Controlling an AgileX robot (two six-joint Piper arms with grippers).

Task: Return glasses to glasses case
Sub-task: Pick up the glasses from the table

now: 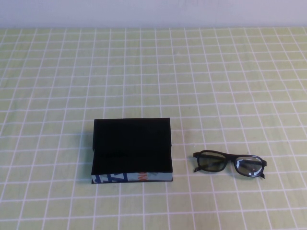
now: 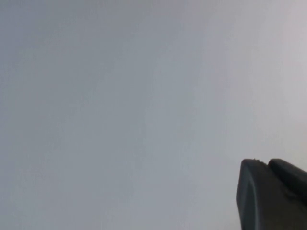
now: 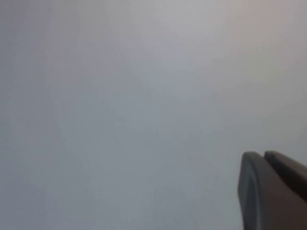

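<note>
A green-and-white checked tablecloth (image 1: 216,72) covers the whole table in the high view, running back to a pale wall (image 1: 153,12) along the far edge.

On it, toward the near side and a little to the robot's left of centre, lies the glasses case (image 1: 132,148), a flat black rectangular box lying flat. Its near side edge is light blue with dark blue and orange print, and that edge faces the robot. A fold or flap line runs across the black top (whether the flap is fully shut cannot be told from here).

To the robot's right of the case, apart from it with a strip of cloth between them, rest the glasses (image 1: 230,164). They have a thick black frame with greyish lenses, and lie outside the case, front turned toward the robot, with the short black arms showing at both ends of the frame.

Neither arm appears in the high view. The left gripper (image 2: 273,196) shows only as a dark finger part at the corner of the left wrist view, against a plain grey surface, away from both things. The right gripper (image 3: 273,189) shows the same way in the right wrist view, before a blank pale background. Both are closed, and nothing is seen held in either
</note>
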